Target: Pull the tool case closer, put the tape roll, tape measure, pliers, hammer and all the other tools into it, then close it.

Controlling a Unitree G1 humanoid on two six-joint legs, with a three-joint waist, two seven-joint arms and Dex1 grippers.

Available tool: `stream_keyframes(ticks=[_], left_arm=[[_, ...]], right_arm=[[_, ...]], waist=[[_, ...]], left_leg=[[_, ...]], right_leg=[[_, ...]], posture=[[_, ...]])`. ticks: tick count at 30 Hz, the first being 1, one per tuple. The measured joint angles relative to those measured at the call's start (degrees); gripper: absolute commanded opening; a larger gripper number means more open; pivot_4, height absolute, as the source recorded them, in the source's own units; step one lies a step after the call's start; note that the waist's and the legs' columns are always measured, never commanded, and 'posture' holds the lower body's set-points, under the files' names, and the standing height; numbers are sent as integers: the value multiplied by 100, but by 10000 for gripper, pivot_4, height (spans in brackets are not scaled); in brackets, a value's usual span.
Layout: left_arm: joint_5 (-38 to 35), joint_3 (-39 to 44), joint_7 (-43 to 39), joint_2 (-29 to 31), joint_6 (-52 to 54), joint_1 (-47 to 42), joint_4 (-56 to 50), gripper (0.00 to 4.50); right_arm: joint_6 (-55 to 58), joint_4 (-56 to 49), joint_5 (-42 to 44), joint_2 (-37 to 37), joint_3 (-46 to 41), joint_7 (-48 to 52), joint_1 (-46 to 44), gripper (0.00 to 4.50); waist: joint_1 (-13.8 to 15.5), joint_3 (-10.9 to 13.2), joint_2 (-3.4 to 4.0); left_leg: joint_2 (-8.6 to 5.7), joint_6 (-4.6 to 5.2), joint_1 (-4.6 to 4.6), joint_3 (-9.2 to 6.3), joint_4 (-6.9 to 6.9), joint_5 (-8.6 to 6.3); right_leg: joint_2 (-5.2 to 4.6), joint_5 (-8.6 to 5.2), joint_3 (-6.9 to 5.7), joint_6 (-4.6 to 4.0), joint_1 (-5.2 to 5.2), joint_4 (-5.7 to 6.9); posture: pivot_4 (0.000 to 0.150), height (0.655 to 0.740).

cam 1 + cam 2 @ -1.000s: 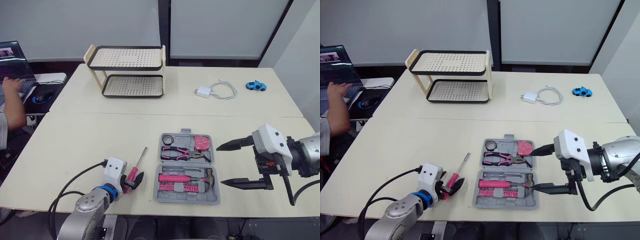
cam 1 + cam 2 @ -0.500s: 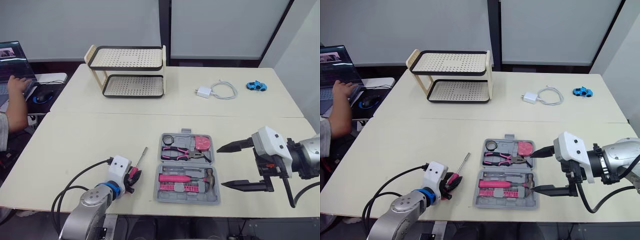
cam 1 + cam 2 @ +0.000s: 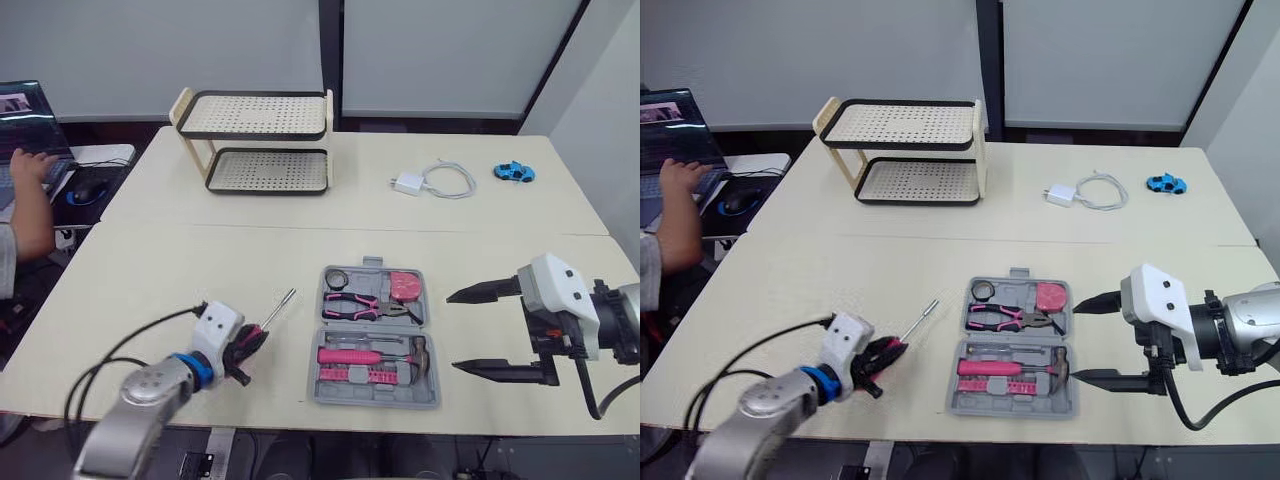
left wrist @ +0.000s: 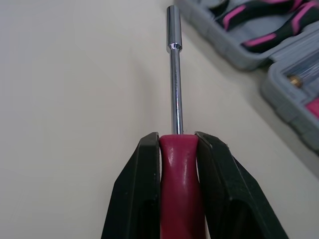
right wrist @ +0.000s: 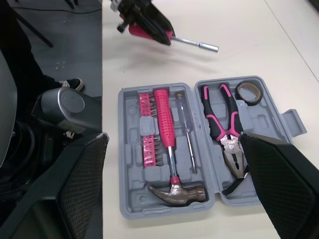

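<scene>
Left end effector [image 3: 243, 347] has raised the pink-handled, chrome-shafted screwdriver [image 3: 276, 309] off the cream counter [image 3: 150, 270].
Its black fingers clamp the handle, and the shaft runs straight ahead of them. The open grey plastic tool case [image 3: 325, 392] lies just to its right, beside the shaft tip. The right end effector [image 3: 452, 331] gapes empty beside the case's far edge.

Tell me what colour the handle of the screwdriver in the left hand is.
The screwdriver handle is deep pink; the left wrist view shows it best.
</scene>
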Motion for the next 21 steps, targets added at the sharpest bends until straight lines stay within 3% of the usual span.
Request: stream_keyframes(ticks=[4,8,21], left_arm=[[-252,-270,-1258,759,-310,-683,-222,6787],[-183,-992,-1948,997,-371,-1320,-261,6786],[999,-3714,-1748,155,968,-2686,-671,6784]], right_arm=[[176,-124,4,-13,-409,-27,373,45000],[410,-338,52,-19,-826,-70,667,45000],[1083,-924,-44,-10,-1459,-375,1633,45000]], waist=[[10,1,1],[-27,5,7],[-47,26,-21]], left_leg=[[-1,0,-4,8,-3,-1],[0,4,-4,11,-7,-3],[-6,6,-2,19,0,-3]], right_leg=[[1,0,2,1,2,-13],[4,0,2,1,2,-14],[18,0,1,1,5,-7]], posture=[[1500,7400],[1500,7400],[1500,7400]])
